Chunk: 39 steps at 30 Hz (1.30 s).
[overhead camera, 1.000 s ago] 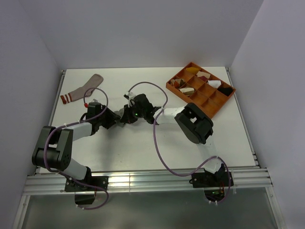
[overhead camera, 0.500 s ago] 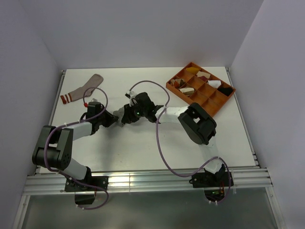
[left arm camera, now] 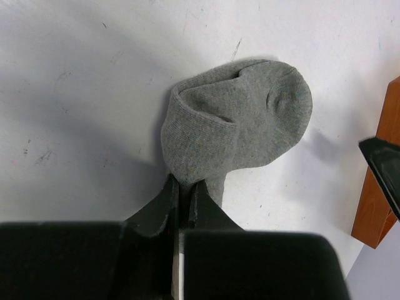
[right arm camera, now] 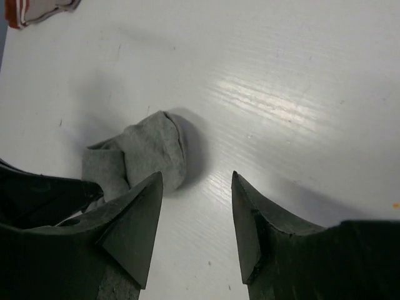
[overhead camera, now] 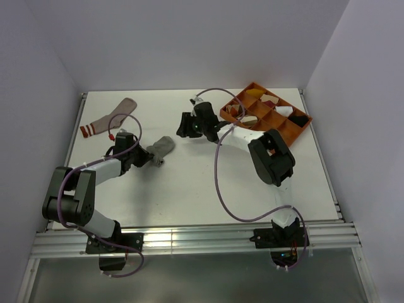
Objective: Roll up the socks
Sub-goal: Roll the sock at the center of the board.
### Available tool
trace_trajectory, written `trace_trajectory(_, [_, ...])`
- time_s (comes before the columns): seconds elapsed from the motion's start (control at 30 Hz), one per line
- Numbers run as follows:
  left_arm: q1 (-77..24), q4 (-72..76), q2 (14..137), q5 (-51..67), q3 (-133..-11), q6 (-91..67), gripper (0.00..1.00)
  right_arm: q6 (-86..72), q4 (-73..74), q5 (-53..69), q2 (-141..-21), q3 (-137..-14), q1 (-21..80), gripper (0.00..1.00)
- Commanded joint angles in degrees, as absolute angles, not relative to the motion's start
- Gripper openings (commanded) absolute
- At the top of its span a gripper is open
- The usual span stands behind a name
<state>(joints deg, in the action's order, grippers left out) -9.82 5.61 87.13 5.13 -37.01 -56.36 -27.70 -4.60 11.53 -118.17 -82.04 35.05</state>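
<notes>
pink sock (overhead camera: 107, 118): sits way over at the far left corner of the surface (overhead camera: 189, 189), flat and stretched out, striped cuff toward the left edge. Nothing is touching it, so that one's not rolled yet.

left fingers (overhead camera: 149, 158): pressed together on the near end of the grey sock, with just a thin bit of knit between them. Wrist view makes that pretty clear.

grey sock (overhead camera: 163, 147): left of centre on the surface, bunched into a loose fold with one layer flopped over the rounded toe end. I'd call it half a roll at best.

right fingers (overhead camera: 181, 125): spread apart, holding nothing, and clear of the grey sock, up between it and the tray.

orange tray (overhead camera: 287, 136): far right, with little cloth bundles in its compartments. Not part of this job.

risk 1: only one end of the sock is pinched, so if the left arm lifts or drags, my guess is the fold just flops open.

risk 2: that pinch is thin and the knit is stretchy, so it could slip out.

risk 3: the right arm sits close to the tray, and a sloppy swing might bump it.

risk 4: with both arms heading for the same small bundle, the fingers could knock into each other.
</notes>
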Motion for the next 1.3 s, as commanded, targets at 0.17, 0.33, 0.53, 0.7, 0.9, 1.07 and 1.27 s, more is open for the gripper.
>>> trace_trajectory(0.17, [-9.32,1.49,87.8,4.13,-37.0,-53.35,0.0,-32.96,-3.86,21.35,-127.43,-91.4,35.33,0.56])
trace_trajectory(0.33, [-9.32,2.2,87.71,4.66,-36.65,-53.35,0.0,-34.36,-4.21,26.53,-130.95,-94.3,35.51,0.56])
trace_trajectory(0.53, [-9.32,2.02,87.54,4.75,-36.83,-53.35,0.0,-35.59,-3.69,28.56,-134.47,-97.03,36.3,0.51])
trace_trajectory(0.7, [-9.32,0.18,86.93,3.52,-38.23,-53.0,0.0,-37.71,-9.65,27.78,-131.41,-88.61,36.47,0.09])
trace_trajectory(0.9, [-9.4,-8.43,84.91,0.26,-42.27,-51.24,0.0,-37.44,-16.6,20.31,-121.3,-72.44,36.3,0.0])
trace_trajectory(1.07, [-11.33,-15.1,86.21,-3.69,-47.88,-47.73,0.0,-38.58,-20.56,15.65,-116.19,-64.25,36.21,0.0])
trace_trajectory(1.27, [-17.92,-23.63,92.19,-12.47,-55.44,-44.47,0.0,-42.09,-24.78,17.4,-116.63,-62.49,36.3,0.0])
